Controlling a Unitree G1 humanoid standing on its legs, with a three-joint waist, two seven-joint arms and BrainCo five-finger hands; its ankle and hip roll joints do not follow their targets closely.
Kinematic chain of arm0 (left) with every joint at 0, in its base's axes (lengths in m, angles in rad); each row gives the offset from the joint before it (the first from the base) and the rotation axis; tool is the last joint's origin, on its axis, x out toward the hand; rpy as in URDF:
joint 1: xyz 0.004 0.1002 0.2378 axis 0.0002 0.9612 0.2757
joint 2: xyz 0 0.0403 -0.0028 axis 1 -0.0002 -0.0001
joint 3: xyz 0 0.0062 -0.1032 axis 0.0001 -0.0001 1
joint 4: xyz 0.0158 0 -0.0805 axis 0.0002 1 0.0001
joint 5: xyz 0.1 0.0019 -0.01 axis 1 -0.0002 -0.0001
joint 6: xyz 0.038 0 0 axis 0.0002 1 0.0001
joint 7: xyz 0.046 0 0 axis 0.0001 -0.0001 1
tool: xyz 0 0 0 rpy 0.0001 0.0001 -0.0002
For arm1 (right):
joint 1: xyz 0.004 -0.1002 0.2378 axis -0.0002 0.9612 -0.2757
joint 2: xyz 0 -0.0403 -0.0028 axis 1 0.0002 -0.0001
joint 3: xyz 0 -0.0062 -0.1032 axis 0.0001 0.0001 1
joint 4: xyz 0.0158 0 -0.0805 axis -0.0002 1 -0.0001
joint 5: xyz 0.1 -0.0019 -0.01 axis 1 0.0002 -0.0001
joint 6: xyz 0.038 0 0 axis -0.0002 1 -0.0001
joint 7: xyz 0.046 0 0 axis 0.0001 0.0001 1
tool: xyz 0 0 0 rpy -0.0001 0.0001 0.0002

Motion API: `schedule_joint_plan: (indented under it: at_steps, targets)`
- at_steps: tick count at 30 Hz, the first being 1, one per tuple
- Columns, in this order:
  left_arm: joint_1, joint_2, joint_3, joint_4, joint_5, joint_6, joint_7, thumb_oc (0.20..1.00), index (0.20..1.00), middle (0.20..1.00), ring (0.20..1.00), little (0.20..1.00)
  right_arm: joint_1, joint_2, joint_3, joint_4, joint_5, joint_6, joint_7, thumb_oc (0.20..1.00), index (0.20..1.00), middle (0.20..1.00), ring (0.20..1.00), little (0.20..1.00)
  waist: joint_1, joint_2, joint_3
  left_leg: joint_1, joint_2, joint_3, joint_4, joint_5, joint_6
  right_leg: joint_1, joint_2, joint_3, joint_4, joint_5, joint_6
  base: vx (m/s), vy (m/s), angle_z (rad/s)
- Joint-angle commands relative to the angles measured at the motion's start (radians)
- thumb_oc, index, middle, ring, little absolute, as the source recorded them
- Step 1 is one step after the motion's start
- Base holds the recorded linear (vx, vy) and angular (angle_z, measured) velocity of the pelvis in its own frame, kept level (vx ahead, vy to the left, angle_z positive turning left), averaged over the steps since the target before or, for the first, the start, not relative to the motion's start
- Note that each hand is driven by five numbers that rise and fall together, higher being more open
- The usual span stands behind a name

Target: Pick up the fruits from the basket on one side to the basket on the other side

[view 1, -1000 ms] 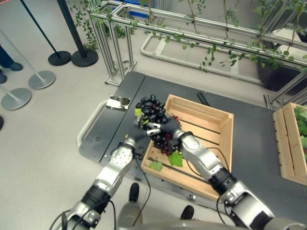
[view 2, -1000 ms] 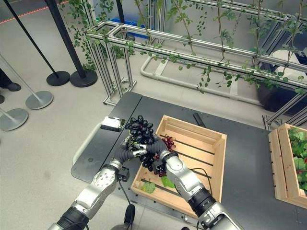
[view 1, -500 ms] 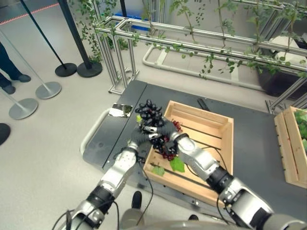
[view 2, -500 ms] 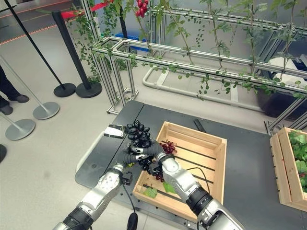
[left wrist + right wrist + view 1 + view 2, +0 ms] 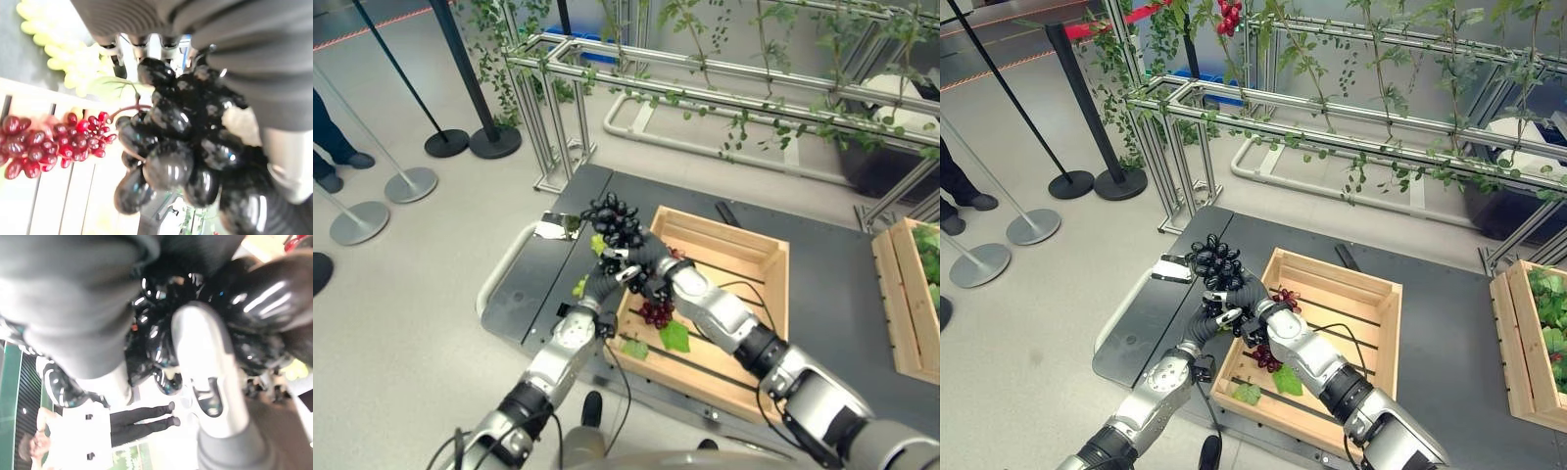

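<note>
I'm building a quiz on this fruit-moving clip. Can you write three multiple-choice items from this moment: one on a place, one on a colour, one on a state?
1. Where does the red grape bunch lie?
A. in the wooden crate under the arms
B. on the grey floor
C. in the crate at the far right

2. What colour is the bunch that is lifted?
A. yellow
B. black
C. orange

3. How is that bunch held?
A. by the left hand alone
B. resting on the platform
C. by the right hand alone

Answers: 1 A, the red grape bunch lies on the slats of the wooden crate. 2 B, the black grape bunch is glossy black. 3 C, the right hand alone closes round it, above the crate's edge.
</note>
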Motion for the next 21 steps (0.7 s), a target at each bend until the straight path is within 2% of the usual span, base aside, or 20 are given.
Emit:
schedule_joint_plan:
  at_steps: [1,9,14,17,18,21]
  targets:
    - [-0.168,-0.058,-0.048,0.129,-0.061,-0.017,0.055,1.000,1.000,1.000,1.000,1.000,-0.165,0.161,0.065,-0.195,0.051,-0.109,0.046,0.200,0.200,0.200,0.200,0.200,-0.004,-0.031,-0.007,0.031,-0.047,0.020,-0.034,-0.073,0.037,0.053,-0.052,-0.049,0.131,-0.144,0.033,0.00,0.000,0.00]
    - [-0.198,-0.039,-0.032,0.053,-0.042,-0.035,0.076,1.000,1.000,1.000,1.000,1.000,-0.164,0.169,0.078,-0.194,0.095,-0.127,0.042,0.200,0.200,0.200,0.200,0.200,-0.005,-0.029,-0.010,0.033,-0.045,0.020,-0.033,-0.072,0.036,0.058,-0.049,-0.052,0.126,-0.145,0.032,0.00,0.000,0.00]
    - [-0.226,-0.003,-0.026,-0.002,0.088,-0.031,0.096,1.000,1.000,1.000,1.000,1.000,-0.138,0.189,0.091,-0.172,0.111,-0.133,0.042,0.200,0.200,0.200,0.200,0.200,-0.001,-0.025,-0.008,0.034,-0.044,0.021,-0.034,-0.072,0.033,0.057,-0.046,-0.052,0.129,-0.149,0.031,0.00,0.000,-0.01]
    - [-0.228,0.005,-0.024,-0.016,0.115,-0.029,0.095,1.000,1.000,1.000,1.000,1.000,-0.133,0.191,0.093,-0.165,0.110,-0.131,0.045,0.200,0.200,0.200,0.200,0.200,0.000,-0.024,-0.008,0.035,-0.043,0.022,-0.034,-0.072,0.033,0.057,-0.046,-0.052,0.130,-0.150,0.031,0.00,0.000,0.00]
    - [-0.234,0.033,-0.024,-0.052,0.196,-0.027,0.083,1.000,1.000,1.000,1.000,1.000,-0.135,0.184,0.100,-0.158,0.085,-0.123,0.061,0.200,0.200,0.200,0.200,0.200,0.001,-0.023,-0.007,0.035,-0.042,0.022,-0.034,-0.073,0.032,0.058,-0.045,-0.051,0.130,-0.152,0.031,0.00,0.000,0.00]
    - [-0.224,0.057,-0.018,-0.078,0.241,-0.026,0.069,1.000,1.000,1.000,1.000,1.000,-0.130,0.170,0.104,-0.148,0.051,-0.107,0.082,0.200,0.200,0.200,0.200,0.200,0.003,-0.021,-0.008,0.038,-0.042,0.023,-0.035,-0.074,0.031,0.060,-0.044,-0.053,0.126,-0.153,0.030,0.00,0.000,0.00]
